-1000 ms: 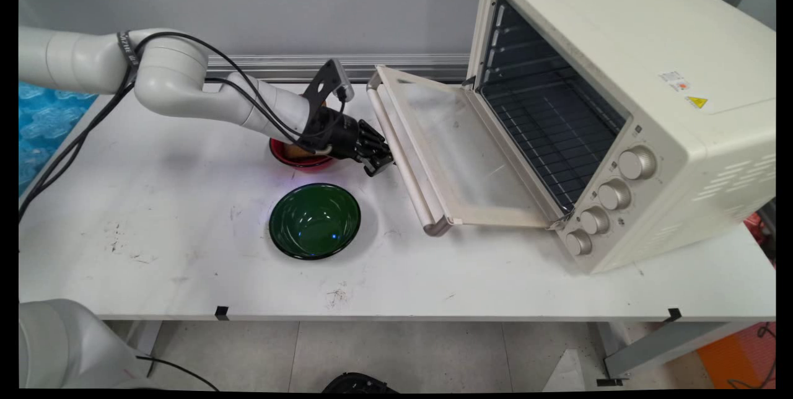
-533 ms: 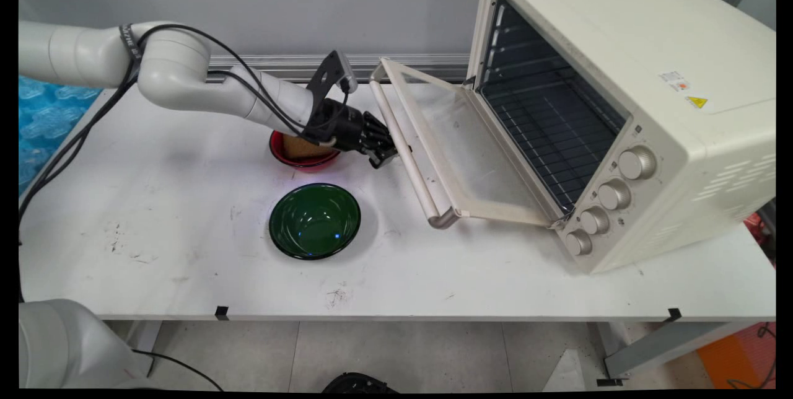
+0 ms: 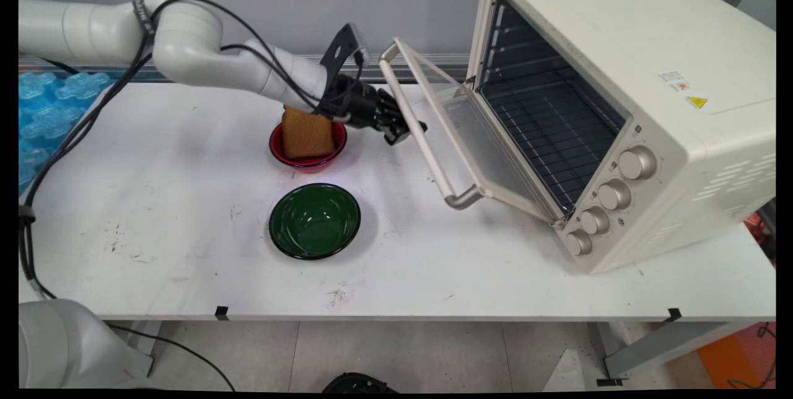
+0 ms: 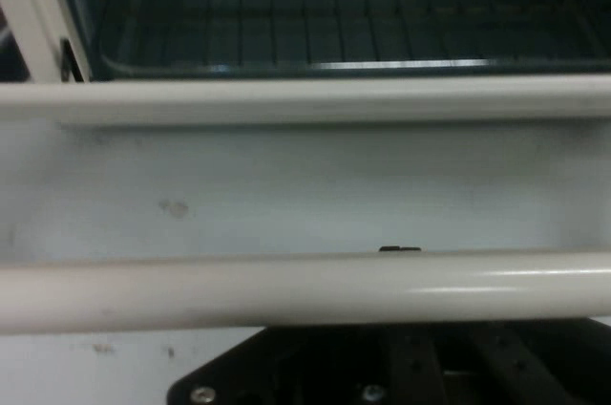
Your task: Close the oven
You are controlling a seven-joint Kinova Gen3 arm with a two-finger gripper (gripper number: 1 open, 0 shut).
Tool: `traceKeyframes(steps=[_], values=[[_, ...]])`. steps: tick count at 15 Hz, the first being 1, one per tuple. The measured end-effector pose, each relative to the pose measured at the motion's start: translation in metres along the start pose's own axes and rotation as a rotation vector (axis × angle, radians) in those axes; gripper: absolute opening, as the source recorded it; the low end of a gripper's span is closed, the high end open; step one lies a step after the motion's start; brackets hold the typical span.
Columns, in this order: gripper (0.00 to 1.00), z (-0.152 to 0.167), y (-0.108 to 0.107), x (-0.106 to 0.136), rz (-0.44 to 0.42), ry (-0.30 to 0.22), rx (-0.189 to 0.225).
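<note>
Underneath, scuffed white table (image 3: 186,225) meets grey wall (image 3: 279,8) behind.

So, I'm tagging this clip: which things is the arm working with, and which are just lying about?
Worked with: pincer, at the door handle; toaster oven door, half open; toaster oven.
Lying about: red bowl holding a brown bread slice; empty green bowl; white table.

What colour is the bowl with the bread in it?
Red. The bowl holding the bread shows best in the main view.
</note>
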Motion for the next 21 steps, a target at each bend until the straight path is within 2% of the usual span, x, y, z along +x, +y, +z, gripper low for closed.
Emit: traceKeyframes(steps=[10, 21], values=[[0.0, 0.023, -0.023, 0.048, 0.026, 0.035, -0.012], [0.0, 0.016, -0.023, 0.066, 0.007, -0.023, -0.028]])
